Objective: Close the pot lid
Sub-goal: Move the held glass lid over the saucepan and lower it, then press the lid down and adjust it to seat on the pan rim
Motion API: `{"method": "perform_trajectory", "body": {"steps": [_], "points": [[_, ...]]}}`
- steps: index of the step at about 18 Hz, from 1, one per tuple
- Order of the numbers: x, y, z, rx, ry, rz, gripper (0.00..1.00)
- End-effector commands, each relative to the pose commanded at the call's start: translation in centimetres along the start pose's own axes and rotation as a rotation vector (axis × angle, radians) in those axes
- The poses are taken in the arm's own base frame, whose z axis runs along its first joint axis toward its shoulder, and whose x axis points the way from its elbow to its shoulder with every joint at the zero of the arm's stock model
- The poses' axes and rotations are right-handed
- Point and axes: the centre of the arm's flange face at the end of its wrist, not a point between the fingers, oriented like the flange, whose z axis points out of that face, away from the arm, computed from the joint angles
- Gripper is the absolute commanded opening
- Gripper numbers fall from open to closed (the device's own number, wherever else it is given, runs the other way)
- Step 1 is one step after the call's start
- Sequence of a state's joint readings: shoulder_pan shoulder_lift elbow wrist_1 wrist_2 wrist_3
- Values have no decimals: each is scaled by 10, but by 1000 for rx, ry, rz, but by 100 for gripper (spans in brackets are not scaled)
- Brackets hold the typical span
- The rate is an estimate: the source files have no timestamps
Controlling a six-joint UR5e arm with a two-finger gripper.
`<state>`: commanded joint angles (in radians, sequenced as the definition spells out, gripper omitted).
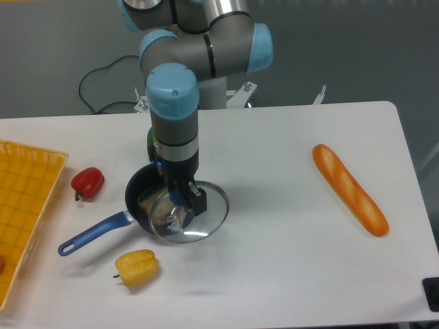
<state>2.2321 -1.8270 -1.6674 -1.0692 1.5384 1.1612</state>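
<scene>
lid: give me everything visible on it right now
The lid is a round clear glass disc with a silver metal rim. The gripper is shut on its centre, partly hiding the blue knob. It is held roughly level, overlapping the right part of the black pot and overhanging the white table. Not yet centred; whether it touches the pot's rim cannot be told.

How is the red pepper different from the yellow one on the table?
The red pepper is smaller and rounder and sits left of the pot, near the yellow tray. The yellow pepper is bigger and blockier and lies in front of the pot. Both rest on the white table, untouched.
</scene>
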Motion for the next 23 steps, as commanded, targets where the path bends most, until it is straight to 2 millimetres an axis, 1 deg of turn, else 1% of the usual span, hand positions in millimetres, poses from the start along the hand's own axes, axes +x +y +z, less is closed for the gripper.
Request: {"method": "perform_trajectory", "body": {"steps": [3,5,6,8,12,14,15,21,23], "points": [[9,-4,5,-19,6,14,44],[20,-14,10,-35,10,36,44],[21,-16,11,-46,7,41,44],[24,-15,13,-56,7,35,44],[42,-18,23,-73,31,55,44],[48,-16,20,-79,27,57,44],[52,-17,22,-84,31,61,44],[57,-20,19,-82,27,55,44],[59,-19,21,-84,32,49,44]]}}
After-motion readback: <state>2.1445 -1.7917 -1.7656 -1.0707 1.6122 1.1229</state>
